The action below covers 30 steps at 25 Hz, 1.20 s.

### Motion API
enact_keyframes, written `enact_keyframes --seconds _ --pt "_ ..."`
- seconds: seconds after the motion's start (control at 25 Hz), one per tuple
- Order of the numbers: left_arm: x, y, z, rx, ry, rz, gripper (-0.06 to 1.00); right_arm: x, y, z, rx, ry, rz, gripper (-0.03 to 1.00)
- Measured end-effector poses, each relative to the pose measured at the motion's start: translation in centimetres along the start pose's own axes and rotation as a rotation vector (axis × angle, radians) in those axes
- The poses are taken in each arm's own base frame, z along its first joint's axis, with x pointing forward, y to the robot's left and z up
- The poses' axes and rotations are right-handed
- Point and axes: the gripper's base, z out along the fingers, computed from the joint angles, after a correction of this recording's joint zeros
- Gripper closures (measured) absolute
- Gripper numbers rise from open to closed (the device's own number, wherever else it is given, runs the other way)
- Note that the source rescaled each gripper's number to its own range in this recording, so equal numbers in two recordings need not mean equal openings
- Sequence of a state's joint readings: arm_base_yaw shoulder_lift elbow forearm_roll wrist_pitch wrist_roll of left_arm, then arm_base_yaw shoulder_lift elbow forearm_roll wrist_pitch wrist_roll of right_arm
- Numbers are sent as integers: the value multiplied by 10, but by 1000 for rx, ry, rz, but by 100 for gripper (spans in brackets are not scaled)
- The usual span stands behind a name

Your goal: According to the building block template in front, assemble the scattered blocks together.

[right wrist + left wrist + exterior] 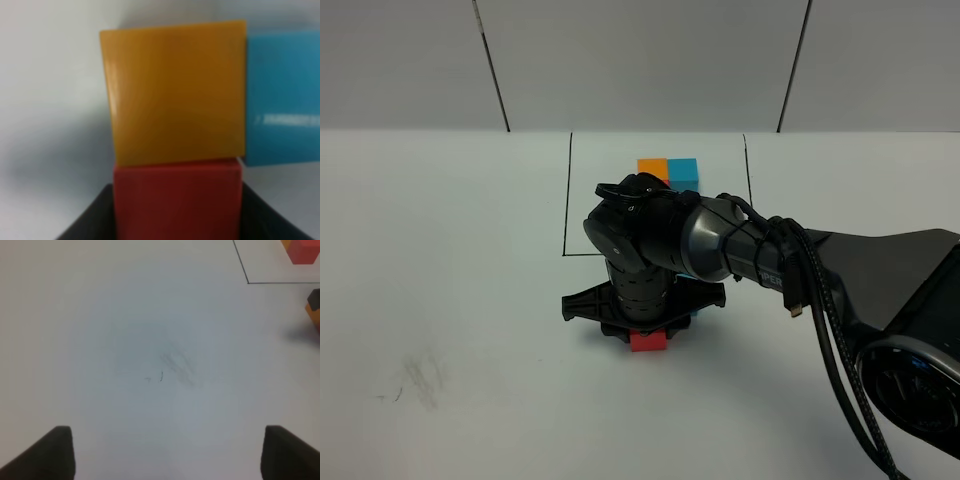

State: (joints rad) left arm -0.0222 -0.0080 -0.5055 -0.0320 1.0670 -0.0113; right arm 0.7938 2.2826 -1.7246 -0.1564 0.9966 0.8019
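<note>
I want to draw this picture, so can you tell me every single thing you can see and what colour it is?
building block template: 1, orange and blue cubes showing in the high view, red cube seen from the left wrist view, inside the black drawn rectangle at the far middle of the table.
black drawn rectangle: 1, thin black line, around the template.
scattered blocks: 3, orange, blue and red, touching each other under the right arm; red one between the right gripper's fingers.
table: 1, white, with faint grey smudges at the near left.
wall: white panels with dark seams, behind the table.
left gripper: 1, black, open, above bare table.
right gripper: 1, black, around the red block.
</note>
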Motion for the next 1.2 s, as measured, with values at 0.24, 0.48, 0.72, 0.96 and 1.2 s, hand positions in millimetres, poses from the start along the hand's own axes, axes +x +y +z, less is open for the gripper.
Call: enact_keyframes --seconds 0.24,0.48,0.72,0.96,1.2 --pt "0 0 0 0 0 0 29 1 0 3 3 9 -25 67" --pt "0 0 0 0 0 0 29 2 -2 -2 19 19 -48 37" --pt "0 0 0 0 0 0 29 2 -12 -38 44 15 -69 20" --pt "0 0 0 0 0 0 29 -3 -30 -88 113 -89 -171 17" --pt "0 0 0 0 0 0 29 -27 -81 -157 202 -310 -204 17"
